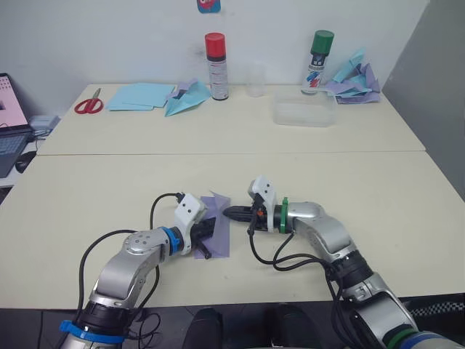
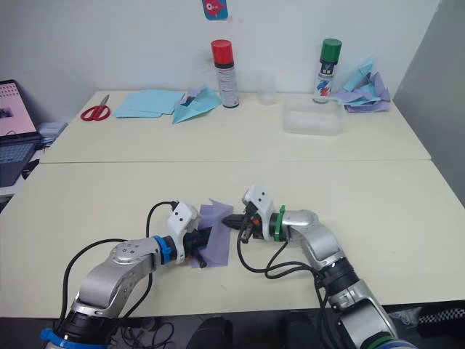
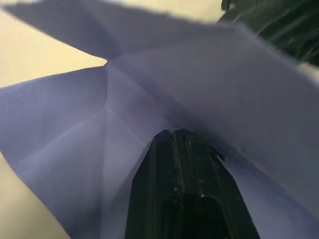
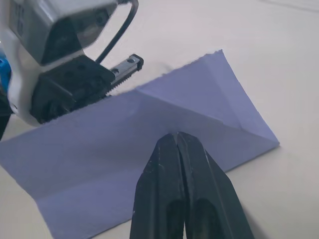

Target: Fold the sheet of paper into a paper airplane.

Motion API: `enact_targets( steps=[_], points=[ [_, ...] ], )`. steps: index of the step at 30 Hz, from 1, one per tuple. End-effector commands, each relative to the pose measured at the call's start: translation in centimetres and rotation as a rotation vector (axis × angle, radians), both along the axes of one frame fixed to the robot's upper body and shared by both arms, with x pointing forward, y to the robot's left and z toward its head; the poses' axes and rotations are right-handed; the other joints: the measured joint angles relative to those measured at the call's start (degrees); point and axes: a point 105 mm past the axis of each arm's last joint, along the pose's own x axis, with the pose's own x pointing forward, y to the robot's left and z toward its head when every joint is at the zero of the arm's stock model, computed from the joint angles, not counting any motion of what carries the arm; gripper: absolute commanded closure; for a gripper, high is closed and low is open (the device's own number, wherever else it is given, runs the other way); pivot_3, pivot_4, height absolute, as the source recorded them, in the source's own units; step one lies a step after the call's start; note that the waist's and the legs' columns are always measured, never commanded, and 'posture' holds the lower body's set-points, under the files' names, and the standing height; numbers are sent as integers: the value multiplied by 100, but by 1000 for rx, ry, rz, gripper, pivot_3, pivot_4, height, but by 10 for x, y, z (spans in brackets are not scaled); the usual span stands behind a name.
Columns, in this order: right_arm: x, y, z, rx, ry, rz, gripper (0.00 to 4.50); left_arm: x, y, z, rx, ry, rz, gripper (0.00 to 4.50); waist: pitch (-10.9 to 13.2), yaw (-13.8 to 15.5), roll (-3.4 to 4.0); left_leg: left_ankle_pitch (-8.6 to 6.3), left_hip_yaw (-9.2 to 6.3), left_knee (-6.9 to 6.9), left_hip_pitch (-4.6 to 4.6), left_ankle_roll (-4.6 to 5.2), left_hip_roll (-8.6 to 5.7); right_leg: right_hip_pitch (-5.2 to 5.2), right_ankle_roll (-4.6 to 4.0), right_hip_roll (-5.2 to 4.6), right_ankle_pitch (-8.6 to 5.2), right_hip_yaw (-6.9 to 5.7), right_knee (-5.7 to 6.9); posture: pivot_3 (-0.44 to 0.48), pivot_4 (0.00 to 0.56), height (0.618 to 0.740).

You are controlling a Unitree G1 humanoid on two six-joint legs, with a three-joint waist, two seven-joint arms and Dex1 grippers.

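The sheet of paper [image 1: 220, 243] is lavender and partly folded, with one corner turned in to a diagonal crease [image 4: 219, 107]. It lies in the middle of the near table, between my two grippers. My left gripper [image 1: 212, 227] reaches in from the left. Its fingers are shut and lie on the sheet [image 3: 209, 84], which spreads around the fingertips [image 3: 172, 133]. My right gripper [image 1: 227, 212] comes in from the right, shut, its tip [image 4: 177, 135] over the sheet's right edge and pointing at the left gripper. I cannot tell whether either tip pinches the paper.
On the far table are red scissors [image 1: 89, 104], pale blue sheets [image 1: 142, 95], a pale blue plane [image 1: 187, 98], a red-capped can [image 1: 216, 65], a green-capped can [image 1: 317, 62], a clear box [image 1: 305, 110] and a heap of paper planes [image 1: 354, 78]. A laptop [image 1: 11, 123] sits at the far left.
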Motion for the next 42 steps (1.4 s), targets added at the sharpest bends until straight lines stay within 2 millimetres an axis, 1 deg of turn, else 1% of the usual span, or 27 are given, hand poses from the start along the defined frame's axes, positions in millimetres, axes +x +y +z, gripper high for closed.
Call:
enact_targets(
  steps=[1, 4, 9, 12, 18, 19, 21, 23, 25, 26, 28, 29, 30, 31, 32, 34, 37, 40, 42],
  points=[
    [7, 7, 6, -6, -67, -4, 4433, -9, 30, -10, 69, 119, 93, 4500, 0, -44, 0, 0, -1, -2, 0, 0, 0, -2, -1, 1, 0, 0, 0, 0, 150, 740],
    [8, 13, 1, -28, -75, -3, 4433, -10, 43, -1, 88, 131, 142, 4500, 0, -104, 0, 0, -5, -5, 2, 0, 4, -3, -1, 6, 0, 1, 1, 0, 150, 740],
    [0, 23, -9, -68, -80, 62, 4433, -12, 43, 4, 70, 123, 159, 4500, 0, -108, 0, 0, -9, -12, 13, 0, 8, -3, -3, 16, -1, 6, 1, 0, 150, 740],
    [-4, 29, -10, -65, -78, 88, 4433, -12, 44, 5, 57, 121, 175, 4500, 0, -108, 0, -1, -6, -18, 21, 0, 9, -3, -4, 19, -1, 14, 1, 0, 150, 740],
    [-10, 36, -9, -64, -82, 137, 4433, -14, 40, -5, 54, 135, 153, 4500, 0, -98, 0, -1, -3, -25, 30, 1, 11, -3, -7, 25, -1, 24, 1, 0, 150, 740],
    [-11, 37, -11, -81, -87, 143, 4433, -14, 43, -5, 54, 132, 158, 4500, 0, -97, 0, -1, -1, -25, 30, 1, 10, -3, -7, 24, -1, 26, 1, 0, 150, 740],
    [-10, 36, -23, -164, -109, 157, 4433, -14, 50, 0, 58, 120, 166, 4500, 0, -100, 0, -1, 5, -25, 32, 1, 10, -3, -8, 24, 0, 33, 1, 0, 150, 740],
    [-9, 32, -35, -258, -139, 180, 4433, -16, 57, 11, 56, 103, 164, 4500, -3, -116, -6, -1, 17, -28, 45, 1, 10, -3, -14, 30, 4, 54, 2, 0, 150, 740],
    [-5, 29, -40, -293, -145, 166, 4433, -20, 68, 32, 56, 56, 154, 4500, -7, -132, -14, -1, 19, -45, 60, 2, 10, -5, -20, 40, 7, 70, 1, 0, 150, 740],
    [-4, 29, -40, -296, -143, 158, 4433, -22, 72, 41, 55, 37, 149, 4500, -7, -132, -16, -1, 17, -55, 65, 2, 11, -6, -21, 44, 8, 73, 0, 0, 150, 740],
    [-1, 27, -42, -307, -146, 145, 4433, -21, 78, 65, 45, -43, 139, 4500, -7, -109, -20, -1, 12, -65, 69, 2, 12, -9, -26, 48, 7, 73, 0, 0, 150, 740],
    [-1, 26, -42, -309, -148, 143, 4433, -21, 78, 73, 37, -69, 136, 4500, -7, -101, -20, -1, 8, -69, 70, 1, 12, -10, -31, 52, 9, 73, -1, 0, 150, 740],
    [0, 25, -42, -308, -144, 141, 4433, -20, 75, 84, 6, -103, 122, 4500, -8, -93, -20, -1, 9, -70, 73, 1, 12, -10, -33, 52, 10, 73, -1, 0, 150, 740],
    [0, 25, -42, -306, -142, 141, 4433, -20, 69, 89, -16, -121, 103, 4500, -9, -86, -23, -1, 12, -71, 78, 1, 11, -5, -34, 52, 10, 79, -1, 0, 150, 740],
    [0, 24, -42, -305, -141, 140, 4433, -20, 62, 90, -29, -129, 81, 4500, -12, -83, -26, 0, 13, -71, 79, 0, 9, -2, -34, 52, 10, 83, -1, 0, 150, 740],
    [1, 24, -41, -300, -137, 138, 4433, -17, 51, 86, -41, -132, 64, 4500, -14, -87, -29, 0, 21, -71, 83, 0, 3, 2, -33, 55, 11, 105, -2, 0, 150, 740],
    [1, 21, -40, -287, -135, 126, 4433, -10, 37, 61, -13, -106, 75, 4500, -16, -86, -32, 0, 30, -71, 86, 0, 1, 2, -29, 58, 14, 128, -3, 0, 150, 740],
    [3, 18, -32, -243, -128, 103, 4433, -2, 38, 33, 64, -85, 129, 4500, -17, -83, -33, 0, 34, -72, 84, 0, 2, -1, -29, 62, 14, 131, -4, 0, 150, 740],
    [3, 15, -26, -209, -117, 90, 4433, -2, 37, 19, 93, -60, 137, 4500, -16, -80, -34, 0, 31, -74, 81, 0, 3, -4, -29, 64, 14, 129, -5, 0, 150, 740]
  ],
)
